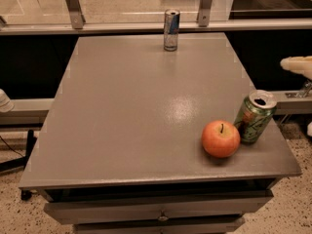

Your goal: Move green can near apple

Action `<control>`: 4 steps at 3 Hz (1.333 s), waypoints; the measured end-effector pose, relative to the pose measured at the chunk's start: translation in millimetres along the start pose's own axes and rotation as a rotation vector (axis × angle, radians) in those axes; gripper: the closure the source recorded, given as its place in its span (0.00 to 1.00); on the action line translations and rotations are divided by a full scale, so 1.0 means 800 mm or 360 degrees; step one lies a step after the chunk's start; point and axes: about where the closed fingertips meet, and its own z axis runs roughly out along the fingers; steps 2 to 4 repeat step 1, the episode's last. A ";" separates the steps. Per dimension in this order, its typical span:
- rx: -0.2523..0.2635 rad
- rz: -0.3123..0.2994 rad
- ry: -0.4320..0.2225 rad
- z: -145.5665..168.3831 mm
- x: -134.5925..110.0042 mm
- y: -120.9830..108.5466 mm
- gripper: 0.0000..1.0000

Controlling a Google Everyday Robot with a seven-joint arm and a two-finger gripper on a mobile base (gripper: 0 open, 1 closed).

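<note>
The green can [255, 117], with a pale leafy pattern and a silver top, stands on the grey table [146, 106] near its right front corner. The red-orange apple [221, 139] sits just left of and in front of the can, so close that they look to be touching. My gripper [301, 95] is at the right edge of the view, off the table's right side and clear of the can. One pale finger [296, 64] shows above and right of the can, and a bit of the other shows lower down. The gripper is open and empty.
A slim blue-and-silver can [171, 29] stands at the table's far edge, in the middle. Metal rail posts [72, 6] run behind the table. Drawers [161, 211] sit under the front edge. There is speckled floor to the right.
</note>
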 end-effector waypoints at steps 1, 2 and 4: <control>0.0091 -0.0061 0.0001 -0.020 -0.018 -0.014 0.00; 0.0091 -0.0061 0.0001 -0.020 -0.018 -0.014 0.00; 0.0091 -0.0061 0.0001 -0.020 -0.018 -0.014 0.00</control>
